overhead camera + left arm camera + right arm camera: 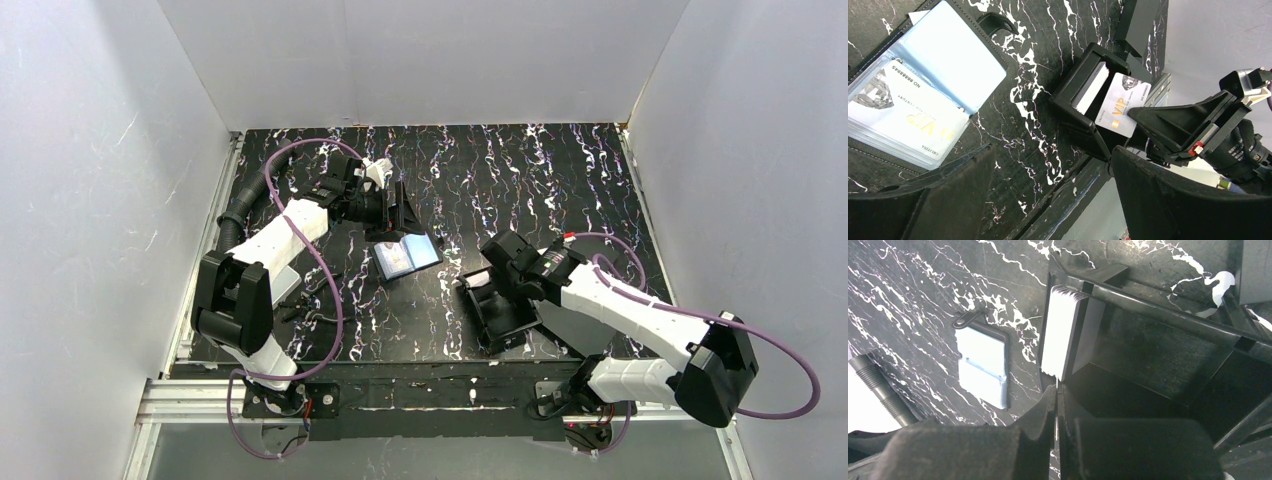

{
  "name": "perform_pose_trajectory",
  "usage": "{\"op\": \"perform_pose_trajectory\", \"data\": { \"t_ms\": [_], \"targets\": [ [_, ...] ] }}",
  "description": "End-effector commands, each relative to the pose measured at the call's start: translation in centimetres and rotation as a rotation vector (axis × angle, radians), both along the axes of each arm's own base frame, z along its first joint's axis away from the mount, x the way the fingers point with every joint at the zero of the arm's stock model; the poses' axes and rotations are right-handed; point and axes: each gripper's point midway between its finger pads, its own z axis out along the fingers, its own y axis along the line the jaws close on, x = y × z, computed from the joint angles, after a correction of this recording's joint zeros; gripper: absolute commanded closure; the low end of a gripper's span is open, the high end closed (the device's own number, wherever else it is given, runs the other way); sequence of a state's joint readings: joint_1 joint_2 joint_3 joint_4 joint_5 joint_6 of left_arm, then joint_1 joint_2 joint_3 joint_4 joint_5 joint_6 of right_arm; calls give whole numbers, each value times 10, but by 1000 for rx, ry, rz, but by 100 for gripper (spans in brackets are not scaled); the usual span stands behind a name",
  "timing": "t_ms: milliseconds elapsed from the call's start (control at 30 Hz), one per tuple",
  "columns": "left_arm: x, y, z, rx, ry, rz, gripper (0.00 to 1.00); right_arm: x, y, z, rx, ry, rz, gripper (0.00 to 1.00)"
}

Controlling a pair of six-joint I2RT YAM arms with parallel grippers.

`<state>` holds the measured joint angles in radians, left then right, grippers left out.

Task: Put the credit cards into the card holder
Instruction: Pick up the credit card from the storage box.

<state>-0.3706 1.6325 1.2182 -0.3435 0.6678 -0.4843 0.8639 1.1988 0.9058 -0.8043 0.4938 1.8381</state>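
The right gripper has its two jaws pressed together on the edge of a credit card. From the right wrist the card is only a thin pale line between the black fingers. From the left wrist you can see its silver face with gold "VIP" lettering, standing tilted over the near corner of the black tray. Inside that tray, a stack of cards stands on edge against one wall, just beside the held card. Whether the held card touches the stack I can't tell.

Over on the other side, the left gripper has its jaws spread wide, with nothing between them but the table, which is black and marbled with white veins. It hangs just behind the card holder.

The card holder lies opened out flat on the table, roughly mid-table between the two arms, to the left of the tray and apart from it. Its pale blue-grey sleeves face up, and its snap tab sticks out at one end. One sleeve has a VIP card in it, and the sleeve next to it looks plain blue.
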Motion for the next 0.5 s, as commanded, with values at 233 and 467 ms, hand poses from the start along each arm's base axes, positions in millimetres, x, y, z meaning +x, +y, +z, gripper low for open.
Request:
{"op": "perform_pose_trajectory", "data": {
  "t_ms": [233,467],
  "targets": [
    [-8,2,25,-25,-42,-6,14,23,0,71,-115,-200,218,99],
    [-18,11,136,-487,-78,64,6,68,83,189,-126,-975,991,99]
  ]
}}
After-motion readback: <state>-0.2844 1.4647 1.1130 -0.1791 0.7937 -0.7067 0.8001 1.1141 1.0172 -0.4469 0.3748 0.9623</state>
